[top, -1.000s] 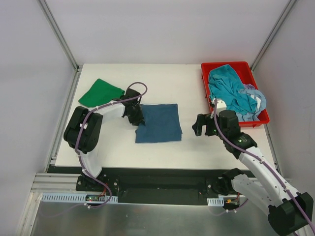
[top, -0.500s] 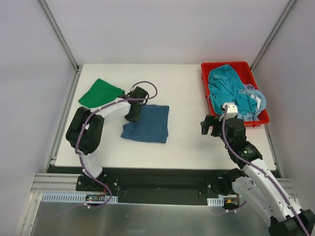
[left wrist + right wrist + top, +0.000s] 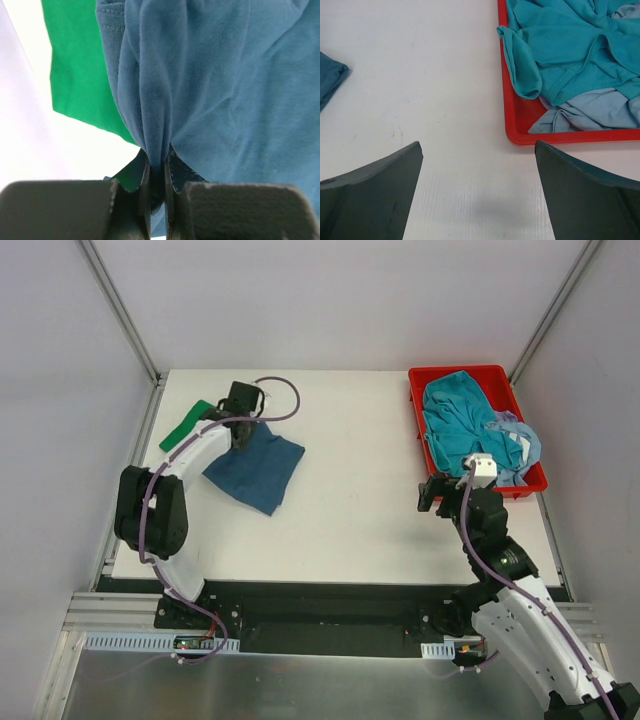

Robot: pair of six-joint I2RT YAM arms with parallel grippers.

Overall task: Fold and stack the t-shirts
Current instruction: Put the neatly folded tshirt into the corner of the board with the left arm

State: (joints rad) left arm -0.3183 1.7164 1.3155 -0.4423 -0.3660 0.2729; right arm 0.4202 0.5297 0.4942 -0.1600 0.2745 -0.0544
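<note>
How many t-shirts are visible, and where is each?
4. The navy shirt is pinched in the left claw; the green shirt lies far left on the table; the teal shirt and pale blue shirt fill the red tray, which may hide more.

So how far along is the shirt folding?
Done: green shirt looks folded, far left. In hand: left gripper pinches the folded navy shirt beside it. Left: teal shirt and pale blue shirt lie crumpled in the tray; right gripper open, empty.
</note>
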